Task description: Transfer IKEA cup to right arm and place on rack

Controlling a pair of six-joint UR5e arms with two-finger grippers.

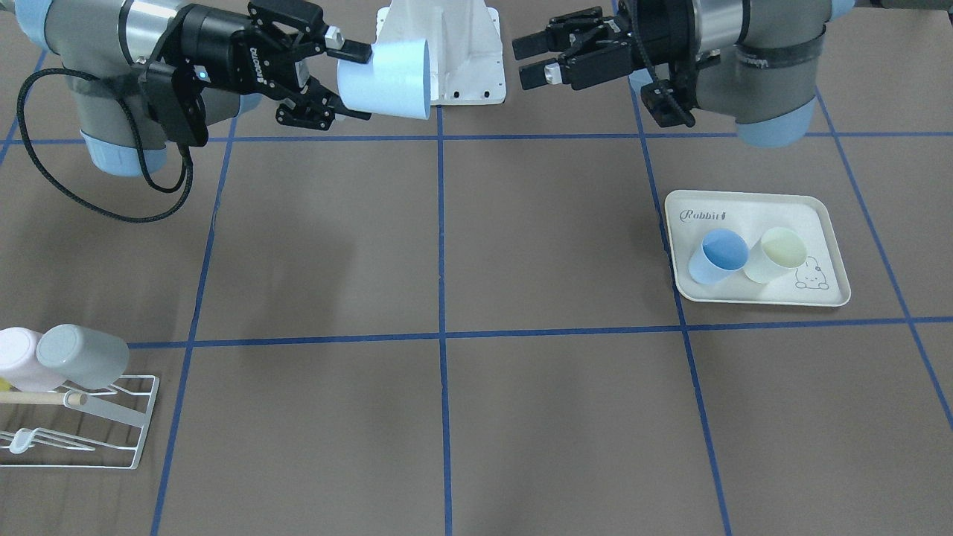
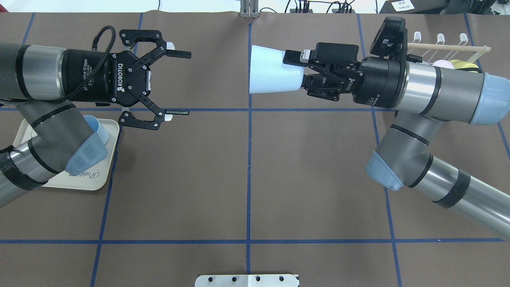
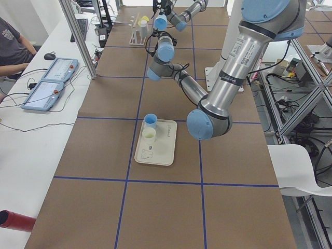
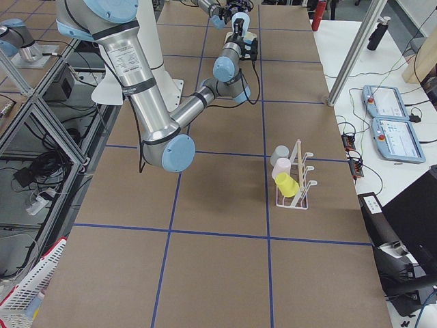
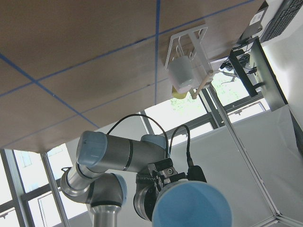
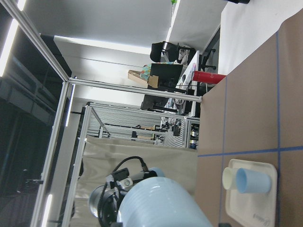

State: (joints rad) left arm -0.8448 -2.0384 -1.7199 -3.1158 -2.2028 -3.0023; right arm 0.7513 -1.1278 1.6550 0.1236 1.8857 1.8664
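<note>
The IKEA cup (image 2: 271, 75) is pale blue and lies sideways in the air above the table's far middle. My right gripper (image 2: 297, 71) is shut on its narrow base, with the wide mouth pointing at my left arm. The front view shows the same grip, right gripper (image 1: 354, 82) on the cup (image 1: 391, 78). My left gripper (image 2: 186, 83) is open, empty and level with the cup, a short gap away from its mouth; the front view also shows the left gripper (image 1: 523, 61). The white wire rack (image 1: 82, 428) with its wooden rod stands at the table's right end and is partly hidden behind my right arm overhead, the rack (image 2: 450, 48).
A pink cup (image 1: 18, 357), a grey cup (image 1: 85, 356) and a yellow cup (image 4: 287, 185) hang on the rack. A cream rabbit-print tray (image 1: 744, 208) on my left holds a blue cup (image 1: 718, 255) and a cream cup (image 1: 776, 254). A person sits by the side bench (image 3: 13, 46).
</note>
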